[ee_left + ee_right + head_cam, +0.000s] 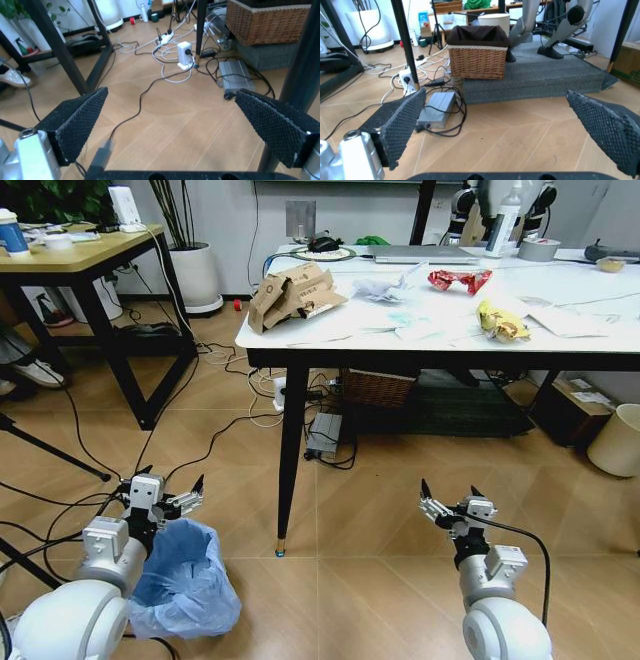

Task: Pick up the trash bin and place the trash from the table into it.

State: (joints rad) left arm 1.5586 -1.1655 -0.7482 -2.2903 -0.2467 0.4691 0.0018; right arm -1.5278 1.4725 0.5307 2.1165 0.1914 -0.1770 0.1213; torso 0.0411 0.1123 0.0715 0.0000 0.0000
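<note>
The trash bin [185, 578], lined with a crinkled light-blue bag, stands on the wood floor at the lower left, right beside my left arm. My left gripper [170, 492] hangs open just above and behind its rim, holding nothing; its black fingers [75, 122] spread wide over bare floor. My right gripper [448, 498] is open too, low over the floor at the right, and empty. On the marble-look table [330, 332] lies the trash: a crumpled brown paper bag [292, 293], crumpled white paper [385, 285], a red wrapper [458, 279] and a yellow wrapper [502, 322].
A black table leg [290, 455] stands between my arms. Cables, a power strip [184, 54] and a grey adapter [436, 108] lie on the floor under the table, with a wicker basket [477, 56] behind. A wooden desk [70, 255] is at the left, a cream bin [618, 442] at the far right.
</note>
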